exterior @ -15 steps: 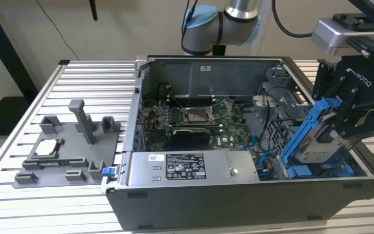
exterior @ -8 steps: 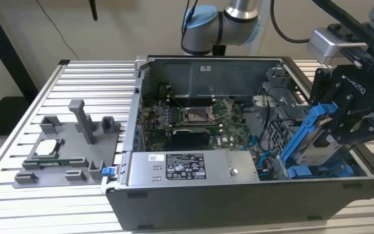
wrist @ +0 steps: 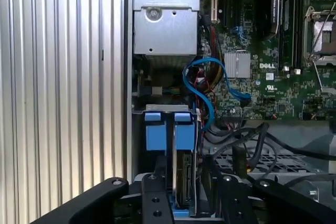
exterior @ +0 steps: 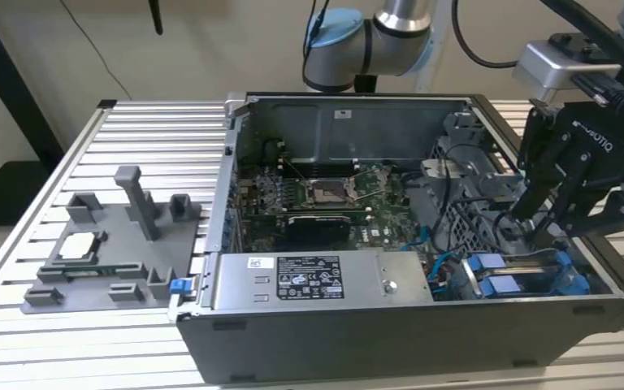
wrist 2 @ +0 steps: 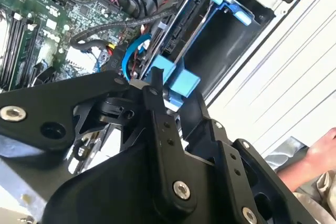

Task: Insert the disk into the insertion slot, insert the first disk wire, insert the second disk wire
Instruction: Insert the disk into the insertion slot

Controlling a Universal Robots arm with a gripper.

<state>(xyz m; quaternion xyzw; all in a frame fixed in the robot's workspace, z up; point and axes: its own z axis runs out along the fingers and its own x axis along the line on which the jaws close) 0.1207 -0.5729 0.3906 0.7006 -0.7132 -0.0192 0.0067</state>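
Two blue fronts sit side by side in the grey drive cage, centre-bottom of the first wrist view. One is the disk, on edge in the insertion slot. The second is the other drive, just beside it. Gripper is above the right end of the open computer case, on the slatted table. Fingers are open above the disk's blue frame at its near end, centre of the second wrist view. Blue cable loops over the motherboard, mid-frame. Person's hand at lower right edge of the second wrist view.
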